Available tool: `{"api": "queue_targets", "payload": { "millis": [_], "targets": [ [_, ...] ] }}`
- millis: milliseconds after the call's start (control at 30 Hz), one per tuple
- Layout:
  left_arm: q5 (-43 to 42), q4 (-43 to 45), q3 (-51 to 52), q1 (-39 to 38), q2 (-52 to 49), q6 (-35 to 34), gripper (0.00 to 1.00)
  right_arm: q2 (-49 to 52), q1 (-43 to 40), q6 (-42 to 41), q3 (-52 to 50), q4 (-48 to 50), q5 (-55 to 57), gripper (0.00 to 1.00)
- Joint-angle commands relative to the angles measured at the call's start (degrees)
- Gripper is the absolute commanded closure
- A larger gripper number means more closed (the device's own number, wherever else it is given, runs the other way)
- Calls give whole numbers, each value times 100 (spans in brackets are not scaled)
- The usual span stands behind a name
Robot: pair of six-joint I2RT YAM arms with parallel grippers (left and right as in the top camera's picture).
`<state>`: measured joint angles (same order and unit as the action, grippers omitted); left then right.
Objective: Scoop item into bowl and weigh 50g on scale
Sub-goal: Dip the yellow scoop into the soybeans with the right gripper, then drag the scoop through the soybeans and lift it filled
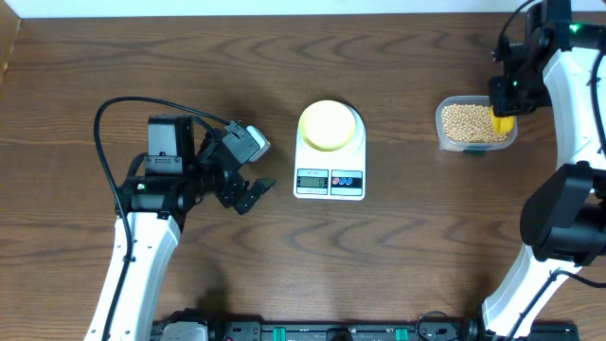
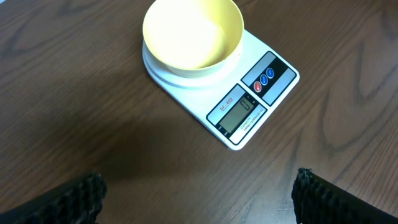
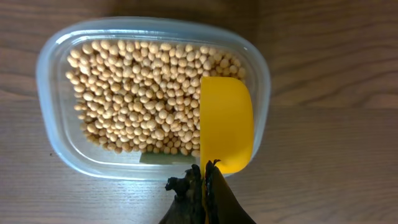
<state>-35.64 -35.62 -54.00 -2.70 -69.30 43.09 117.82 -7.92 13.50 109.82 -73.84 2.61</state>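
Beside the scoop in the right hand lie the beans.

Wood-grain table, glossy plastic scale, smooth matt bowl, clear plastic container, smooth plastic scoop

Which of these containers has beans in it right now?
Only the clear rectangular tub holds beans; the yellow-green bowl on the scale and the yellow scoop show none.

From high up, the overhead camera looks straight down on the whole table. The left wrist camera slants down close at the scale and bowl. The right wrist camera looks straight down, closer, into the container of beans; overhead shares both.
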Motion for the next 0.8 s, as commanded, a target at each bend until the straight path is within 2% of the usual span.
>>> {"api": "queue_targets", "payload": {
  "millis": [0, 533, 767],
  "targets": [
    [-33, -13, -98, -13, -15, -74, 2, -2, -9, 111, -216, 79, 17, 99],
    [-33, -11, -98, -13, -13, -74, 2, 9, -267, -140, -846, 428, -1751, 99],
    [-33, -11, -98, -13, -13, -72, 2, 232, -302, -411, -929, 501, -2087, 99]
  ]
}}
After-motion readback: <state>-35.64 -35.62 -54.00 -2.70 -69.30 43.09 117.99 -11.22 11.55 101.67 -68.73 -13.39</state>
